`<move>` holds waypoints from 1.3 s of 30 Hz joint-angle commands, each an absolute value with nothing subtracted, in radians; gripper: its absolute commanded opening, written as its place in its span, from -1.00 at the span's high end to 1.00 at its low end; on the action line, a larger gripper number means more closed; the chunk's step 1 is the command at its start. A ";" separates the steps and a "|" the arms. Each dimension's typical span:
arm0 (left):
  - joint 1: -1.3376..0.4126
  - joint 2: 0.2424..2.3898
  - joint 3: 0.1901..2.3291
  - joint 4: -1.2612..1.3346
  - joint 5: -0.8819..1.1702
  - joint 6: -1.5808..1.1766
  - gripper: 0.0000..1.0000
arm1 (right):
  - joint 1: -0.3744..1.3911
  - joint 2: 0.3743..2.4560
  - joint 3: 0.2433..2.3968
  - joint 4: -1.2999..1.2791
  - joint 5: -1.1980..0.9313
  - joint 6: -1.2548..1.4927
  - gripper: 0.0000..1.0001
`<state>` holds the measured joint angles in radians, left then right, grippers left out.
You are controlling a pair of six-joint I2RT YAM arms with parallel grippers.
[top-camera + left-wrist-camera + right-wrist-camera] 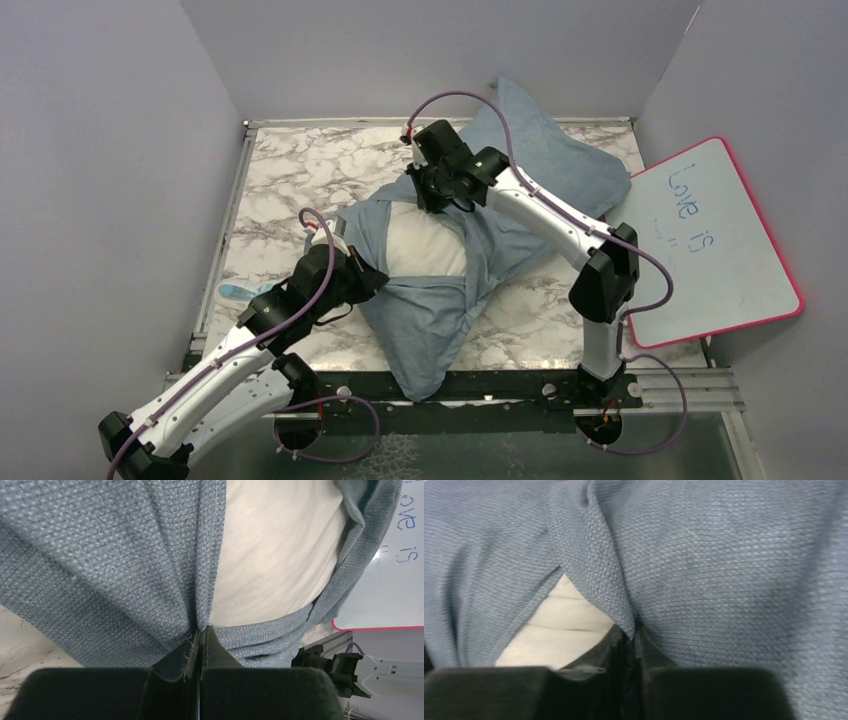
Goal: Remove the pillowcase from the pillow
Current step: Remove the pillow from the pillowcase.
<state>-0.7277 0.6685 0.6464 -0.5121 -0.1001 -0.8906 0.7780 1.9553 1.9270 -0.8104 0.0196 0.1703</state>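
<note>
Marble-patterned table [290, 170] under grey walls, a pink-rimmed whiteboard [720, 240] leaning at the right of the top view, and across the middle sprawls the pillowcase [540, 160], grey-blue face up. Its long axis runs on a diagonal from the lower centre of the frame up to the upper right. Right in the middle the cloth gapes, and there's the pillow [425, 245], a white patch showing through the slit while the rest of it sits inside the sack. Now look at the grip: the left gripper [368, 280] is at the lower left lip of that opening, and its wrist view shows the fingers pressed together with a fold of blue cloth pinched between the tips. White stuffing lies just beside them, up and to the right. The right gripper [432, 198] is on the opposite lip, at the upper edge of the gap, fingers likewise closed on a ridge of the fabric, with the pillow peeking out just to the left of them in its wrist view. So both arms hold cloth, neither holds the cushion, and the white bulge lies between the two pinches. That's the relation that matters here: the opening has to spread across the pillow's width, I'd judge, with the two lips drawn away from each other. The left arm is nearer the lower tail of the sack, the right nearer the bulkier upper end.
</note>
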 commanded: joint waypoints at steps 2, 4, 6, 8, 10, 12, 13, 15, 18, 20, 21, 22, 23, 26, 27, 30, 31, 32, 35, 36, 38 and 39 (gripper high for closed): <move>-0.731 0.680 0.654 -0.562 -0.092 -0.881 1.00 | 0.761 1.754 1.812 -0.750 0.414 0.143 0.99; -0.730 0.681 0.660 -0.572 -0.109 -0.882 1.00 | 0.713 1.703 1.760 -0.717 0.464 0.137 0.99; -0.729 0.674 0.663 -0.584 -0.128 -0.885 1.00 | 0.640 1.668 1.716 -0.704 0.456 0.143 0.99; -0.730 0.666 0.667 -0.608 -0.154 -0.887 1.00 | 0.569 1.651 1.684 -0.712 0.432 0.158 0.99; -0.729 0.659 0.672 -0.631 -0.176 -0.888 1.00 | 0.535 1.637 1.653 -0.721 0.408 0.175 0.99; -0.729 0.653 0.676 -0.648 -0.193 -0.887 1.00 | 0.531 1.630 1.623 -0.730 0.323 0.184 0.99; -0.730 0.650 0.677 -0.651 -0.199 -0.887 1.00 | 0.531 1.625 1.602 -0.731 0.256 0.193 0.99; -0.729 0.651 0.683 -0.650 -0.202 -0.883 1.00 | 0.532 1.615 1.554 -0.725 0.100 0.228 0.99; -0.730 0.669 0.724 -0.650 -0.214 -0.847 0.76 | 0.535 1.576 1.441 -0.642 -0.102 0.272 0.99; -0.730 0.696 0.774 -0.649 -0.221 -0.808 0.20 | 0.539 1.542 1.367 -0.588 -0.159 0.285 0.99; -0.730 0.714 0.805 -0.650 -0.228 -0.787 0.04 | 0.541 1.533 1.345 -0.576 -0.175 0.287 0.99; -0.730 0.736 0.837 -0.650 -0.236 -0.764 -0.07 | 0.544 1.528 1.330 -0.574 -0.184 0.291 0.99; -0.729 0.765 0.874 -0.650 -0.245 -0.739 -0.23 | 0.544 1.526 1.320 -0.574 -0.192 0.291 0.99; -0.729 0.873 1.007 -0.651 -0.277 -0.644 -0.45 | 0.546 1.525 1.297 -0.578 -0.198 0.287 0.99; -0.729 0.918 1.053 -0.654 -0.283 -0.607 -0.45 | 0.546 1.524 1.290 -0.579 -0.198 0.287 0.99; -0.725 1.059 1.203 -0.697 -0.310 -0.510 -0.53 | 0.547 1.520 1.282 -0.594 -0.203 0.295 0.99; -0.717 1.105 1.259 -0.708 -0.304 -0.466 -0.56 | 0.546 1.518 1.279 -0.594 -0.208 0.297 0.99; -0.702 1.153 1.280 -0.716 -0.287 -0.433 -0.60 | 0.546 1.513 1.275 -0.593 -0.213 0.299 0.99; -0.612 1.281 1.352 -0.733 -0.199 -0.376 -0.62 | 0.546 1.500 1.266 -0.591 -0.223 0.307 0.99; -0.582 1.314 1.366 -0.738 -0.167 -0.365 -0.61 | 0.546 1.497 1.266 -0.592 -0.222 0.308 0.99; -0.550 1.370 1.392 -0.754 -0.144 -0.345 -0.48 | 0.547 1.489 1.266 -0.599 -0.218 0.309 0.99; -0.542 1.391 1.399 -0.760 -0.152 -0.331 -0.43 | 0.547 1.487 1.266 -0.603 -0.214 0.308 0.99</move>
